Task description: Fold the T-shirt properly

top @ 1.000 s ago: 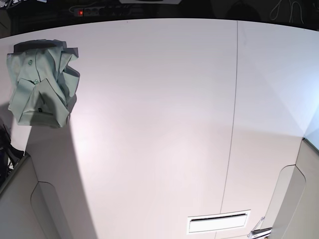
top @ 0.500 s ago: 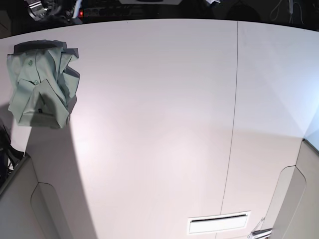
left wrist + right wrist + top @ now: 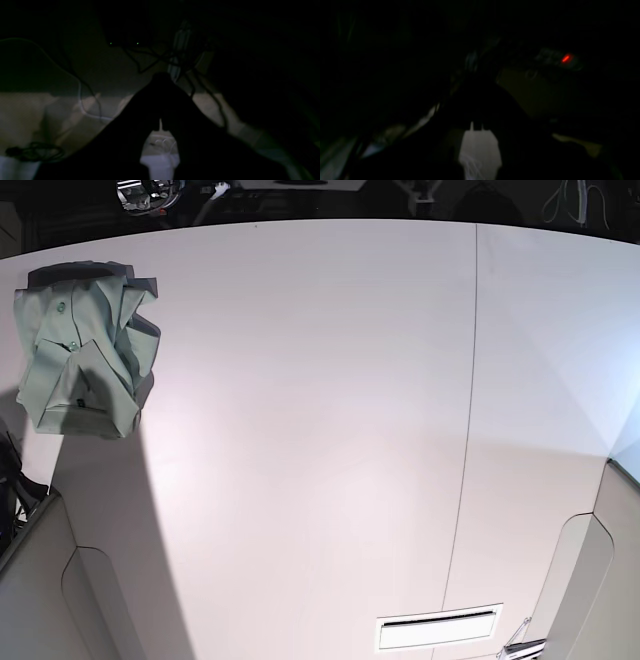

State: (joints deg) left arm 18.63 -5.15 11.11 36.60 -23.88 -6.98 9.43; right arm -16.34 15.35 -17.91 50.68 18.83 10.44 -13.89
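Crumpled in a bunched heap on the white table (image 3: 320,430), at its far corner on the base view's left: the pale sage-green T-shirt (image 3: 85,350), with 2 small buttons showing on the placket and a darker collar edge at the top. Lying alone there, touched by neither arm. Running across the table from far edge to near edge, well apart from the T-shirt: 1 thin seam (image 3: 465,430).

Just beyond the table's far edge, near the T-shirt's corner: the right gripper (image 3: 140,194), only partly in view. Further along that same far edge: a small part of the left gripper (image 3: 420,192).

Both wrist views nearly black. Left gripper (image 3: 161,122) a dark silhouette, its tips meeting above a pale patch, seemingly closed on nothing. Right gripper (image 3: 476,125) dark and blurred, but closed. Beyond it, a red indicator light (image 3: 565,58).
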